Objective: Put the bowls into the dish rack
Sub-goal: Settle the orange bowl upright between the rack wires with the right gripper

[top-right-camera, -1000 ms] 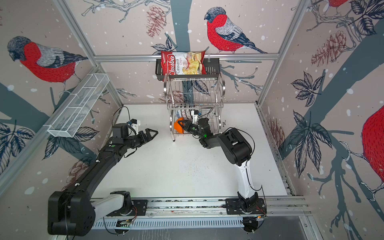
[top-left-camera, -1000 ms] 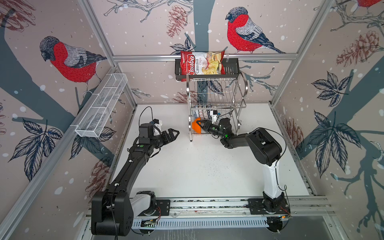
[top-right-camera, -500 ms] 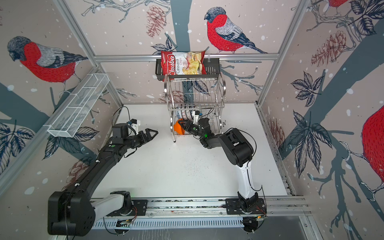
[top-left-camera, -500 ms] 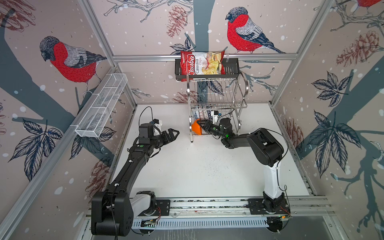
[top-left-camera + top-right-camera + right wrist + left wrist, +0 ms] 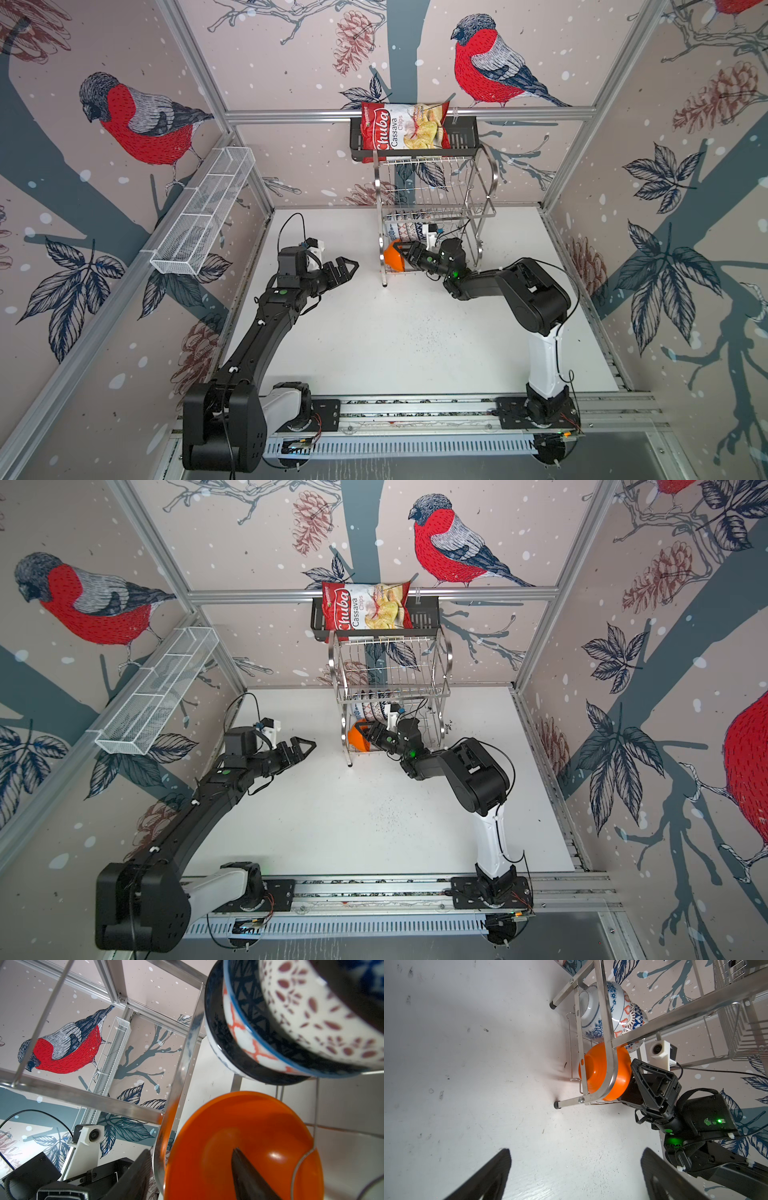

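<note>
The steel dish rack (image 5: 434,215) stands at the back of the table. On its lower tier five patterned bowls (image 5: 409,230) sit nested on edge. My left gripper (image 5: 347,268) hangs over bare table well short of the rack, jaws wide apart and empty. My right gripper (image 5: 405,251) is at the rack's near left corner, jaws apart astride the rim of the orange bowl (image 5: 593,1076). One finger (image 5: 249,1176) is inside the cup and the other is outside, beside the end-frame tube; I see no pinch.

To finish this placement cleanly, I'd back the right gripper straight out along the bowl's axis so neither finger hooks the rim or the tube.

The orange bowl stands on edge in the lower tier. Its foot points out through the end frame towards my left arm, its mouth faces the right gripper, and its axis lies roughly level.
</note>
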Controlling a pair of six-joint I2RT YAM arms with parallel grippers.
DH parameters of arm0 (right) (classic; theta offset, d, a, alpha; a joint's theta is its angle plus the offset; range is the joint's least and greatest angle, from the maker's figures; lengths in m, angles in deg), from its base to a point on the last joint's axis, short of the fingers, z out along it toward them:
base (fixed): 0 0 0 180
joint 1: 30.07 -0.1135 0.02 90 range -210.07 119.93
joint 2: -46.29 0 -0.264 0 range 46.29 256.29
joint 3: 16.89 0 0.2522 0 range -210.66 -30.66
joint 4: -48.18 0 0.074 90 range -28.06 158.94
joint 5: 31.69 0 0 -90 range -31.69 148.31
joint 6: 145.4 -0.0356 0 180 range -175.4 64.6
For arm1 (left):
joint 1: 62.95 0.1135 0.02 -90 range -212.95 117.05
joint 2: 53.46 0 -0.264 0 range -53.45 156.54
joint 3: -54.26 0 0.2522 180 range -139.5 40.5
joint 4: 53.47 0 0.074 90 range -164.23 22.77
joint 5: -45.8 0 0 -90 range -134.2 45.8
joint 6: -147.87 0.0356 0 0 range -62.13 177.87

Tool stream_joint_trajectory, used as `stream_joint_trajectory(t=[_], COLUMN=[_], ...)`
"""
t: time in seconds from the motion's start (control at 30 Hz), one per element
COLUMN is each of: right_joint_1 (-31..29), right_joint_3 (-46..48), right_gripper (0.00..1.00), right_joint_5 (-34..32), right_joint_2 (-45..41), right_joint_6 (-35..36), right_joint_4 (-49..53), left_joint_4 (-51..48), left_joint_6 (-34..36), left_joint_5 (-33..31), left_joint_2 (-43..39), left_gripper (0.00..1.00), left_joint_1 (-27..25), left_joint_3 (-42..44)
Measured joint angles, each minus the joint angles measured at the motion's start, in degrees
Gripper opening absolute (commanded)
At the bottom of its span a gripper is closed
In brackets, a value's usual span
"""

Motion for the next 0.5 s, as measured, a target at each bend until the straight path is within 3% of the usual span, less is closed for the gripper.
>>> stream_joint_trajectory(t=[0.5], right_joint_1=[0.7], right_joint_3=[0.1], right_gripper=[0.76], right_joint_5=[-1.6], right_joint_2=[-0.9], right_joint_6=[-0.7], right_joint_4=[-2.8], left_joint_4=[0.0], left_joint_6=[0.0], left_joint_5=[0.0], left_joint_2=[0.0], left_gripper=[0.98], left_joint_1=[0.0], left_joint_3=[0.0])
